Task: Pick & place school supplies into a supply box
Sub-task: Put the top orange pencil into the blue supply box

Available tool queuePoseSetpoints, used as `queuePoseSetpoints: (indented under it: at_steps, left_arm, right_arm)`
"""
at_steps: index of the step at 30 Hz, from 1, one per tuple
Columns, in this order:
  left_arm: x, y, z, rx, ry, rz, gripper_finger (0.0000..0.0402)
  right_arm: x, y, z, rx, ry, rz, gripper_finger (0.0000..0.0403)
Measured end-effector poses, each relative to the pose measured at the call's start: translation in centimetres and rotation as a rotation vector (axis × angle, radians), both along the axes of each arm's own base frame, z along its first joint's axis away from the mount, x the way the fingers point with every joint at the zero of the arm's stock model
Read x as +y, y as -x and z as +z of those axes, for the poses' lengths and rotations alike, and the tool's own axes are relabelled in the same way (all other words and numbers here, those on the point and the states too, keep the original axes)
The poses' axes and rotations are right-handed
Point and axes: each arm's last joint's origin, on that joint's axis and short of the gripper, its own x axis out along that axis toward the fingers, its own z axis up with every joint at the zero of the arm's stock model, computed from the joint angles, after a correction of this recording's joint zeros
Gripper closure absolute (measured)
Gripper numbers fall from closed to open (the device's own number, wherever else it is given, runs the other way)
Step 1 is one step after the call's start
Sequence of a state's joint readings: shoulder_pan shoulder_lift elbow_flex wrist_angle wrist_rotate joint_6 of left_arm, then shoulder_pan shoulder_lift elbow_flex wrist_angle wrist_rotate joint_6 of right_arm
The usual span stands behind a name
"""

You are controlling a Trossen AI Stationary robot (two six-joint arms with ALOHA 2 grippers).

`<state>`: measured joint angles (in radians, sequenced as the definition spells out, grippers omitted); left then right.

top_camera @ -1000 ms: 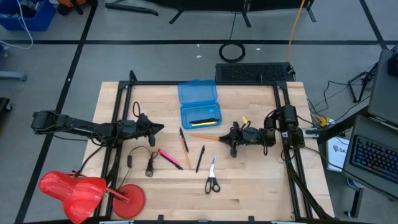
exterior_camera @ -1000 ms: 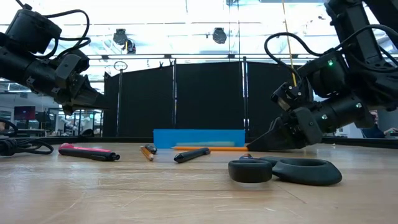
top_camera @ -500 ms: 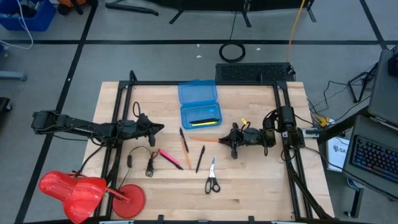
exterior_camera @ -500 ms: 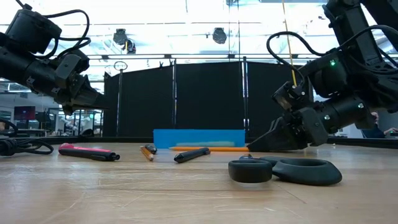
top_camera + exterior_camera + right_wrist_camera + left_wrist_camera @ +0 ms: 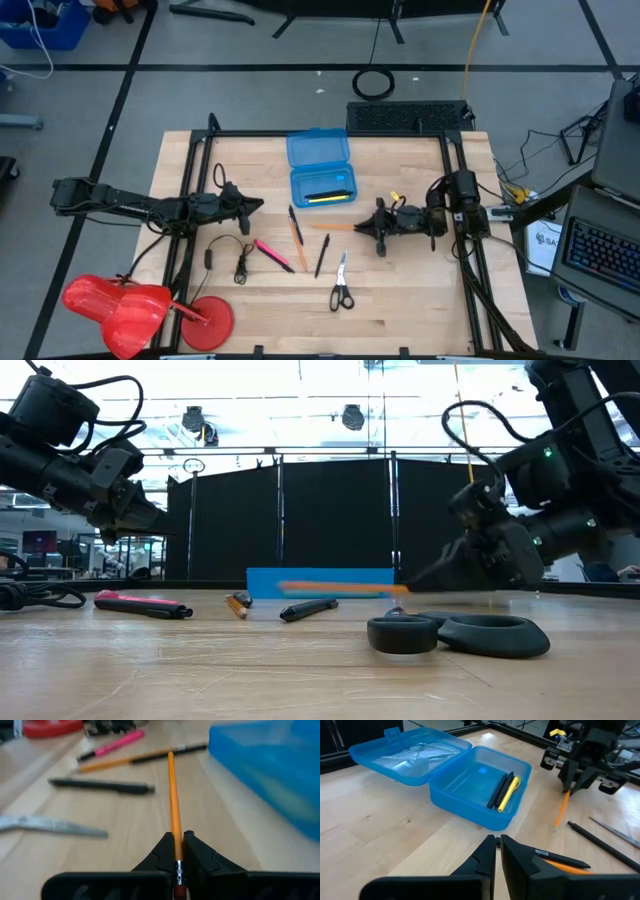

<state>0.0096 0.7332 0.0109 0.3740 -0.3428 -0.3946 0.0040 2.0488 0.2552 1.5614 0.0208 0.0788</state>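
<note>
Right fingers (image 5: 178, 851) clamped on the eraser end of an orange pencil (image 5: 173, 795), a slim hexagonal shaft with a metal ferrule at my grip. The high view puts this gripper (image 5: 372, 227) right of centre on the surface (image 5: 420, 300), pale wood planks with visible grain. The pencil (image 5: 330, 227) points away from me toward the centre. In the low view it (image 5: 335, 589) shows as an orange streak just above the boards, level in front of the box (image 5: 320, 582).

Box (image 5: 320, 168): bright blue translucent plastic, rounded corners, lid hinged open and lying flat on the far side. Left wrist view shows the contents: a yellow pen (image 5: 508, 795) and a black pen (image 5: 500, 790) side by side against one wall of the tray (image 5: 470, 805).

Left fingers (image 5: 497, 857) together, nothing between them, hovering over the left part of the surface, near the box.

Loose on the surface between the arms: pink pen (image 5: 270, 252), another orange pencil (image 5: 298, 233) and two black pens (image 5: 321, 254), all thin and straight. Scissors (image 5: 341, 284) nearer the front edge, steel blades, black loop handles. The low view shows those handles (image 5: 460, 635) large in the foreground. A black cable (image 5: 228, 256) curls left of the pink pen.
</note>
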Motion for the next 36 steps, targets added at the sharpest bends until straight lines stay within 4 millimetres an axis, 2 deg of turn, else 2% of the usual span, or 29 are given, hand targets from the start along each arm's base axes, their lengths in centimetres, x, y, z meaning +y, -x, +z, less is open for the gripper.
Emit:
queuePoseSetpoints:
  at_steps: [10,20,25,36]
  left_arm:
    - [0.0,0.0,-0.1,0.005,0.000,0.000,0.0371]
    - [0.0,0.0,0.0,0.003,0.002,0.001,0.0371]
    - [0.0,0.0,0.0,0.003,0.002,0.001,0.0371]
    - [0.0,0.0,-0.1,0.010,0.002,0.001,0.0371]
  right_arm:
    - [-0.1,-0.6,2.2,-0.110,0.075,0.017,0.0393]
    - [-1.2,-0.9,3.6,-0.092,0.141,0.011,0.0393]
    - [-2.3,-2.0,4.4,-0.039,0.176,0.006,0.0393]
    - [-6.7,-3.7,7.7,0.134,0.247,-0.067,0.0393]
